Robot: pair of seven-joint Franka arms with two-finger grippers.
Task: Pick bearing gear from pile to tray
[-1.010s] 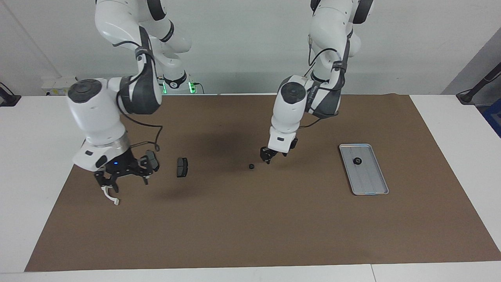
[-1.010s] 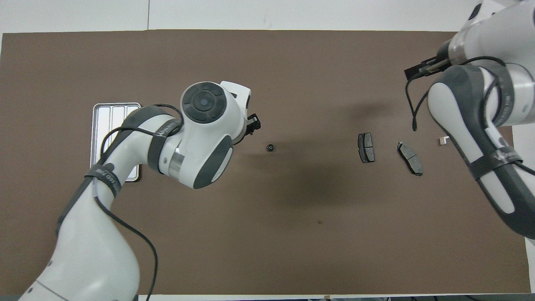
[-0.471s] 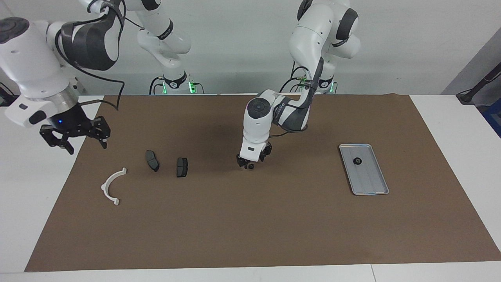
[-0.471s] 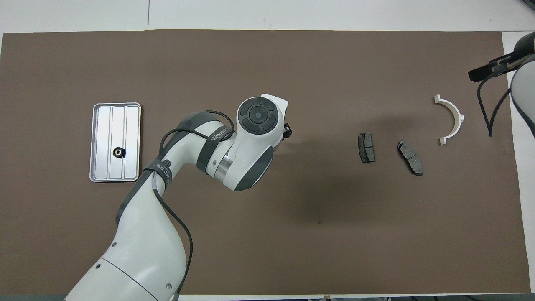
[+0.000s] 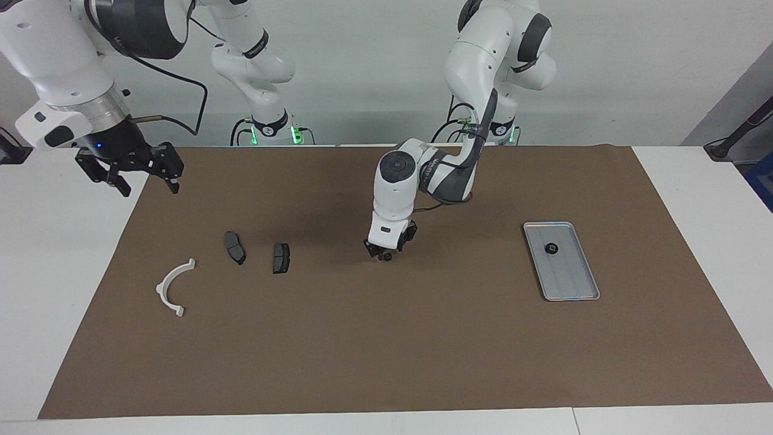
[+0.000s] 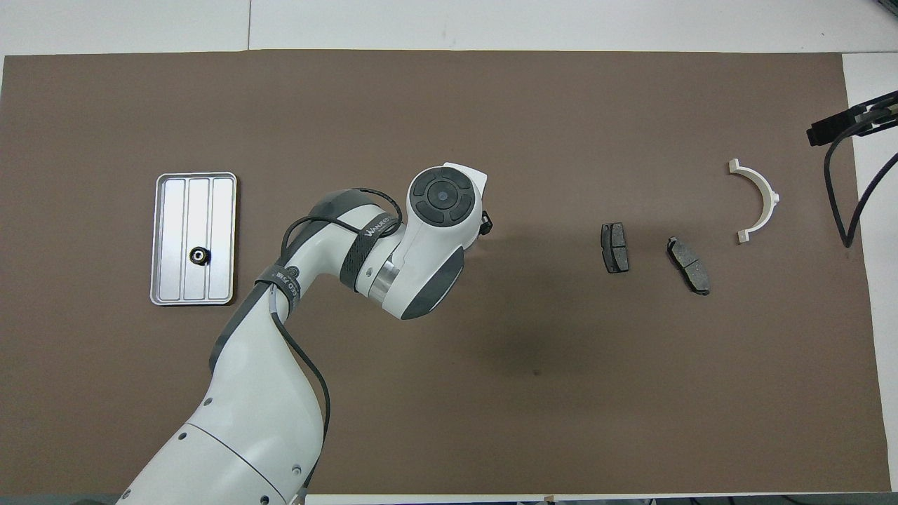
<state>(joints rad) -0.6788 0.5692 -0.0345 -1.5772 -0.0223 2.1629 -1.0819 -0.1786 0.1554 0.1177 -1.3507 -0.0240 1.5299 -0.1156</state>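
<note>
Grasp step in hand: left end effector [image 5: 382, 254] is lowered around a small black bearing gear [image 5: 386, 256] mid-surface; fingers partly open, grip not confirmed. One gear [image 5: 551, 248] already lies in the tray [image 5: 574, 290]. Next: closure, lift, carry to tray. Right end effector [image 5: 134, 175] waits raised, open, empty.

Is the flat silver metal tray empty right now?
No, one small black ring-shaped gear already lies in the flat silver metal tray, as the overhead view shows.

One ring [image 5: 551, 248] lay in the tray [image 5: 574, 284] at the left arm's end; brake pads [image 5: 281, 258] and arc [image 5: 172, 287] lay toward the right arm's end.
</note>
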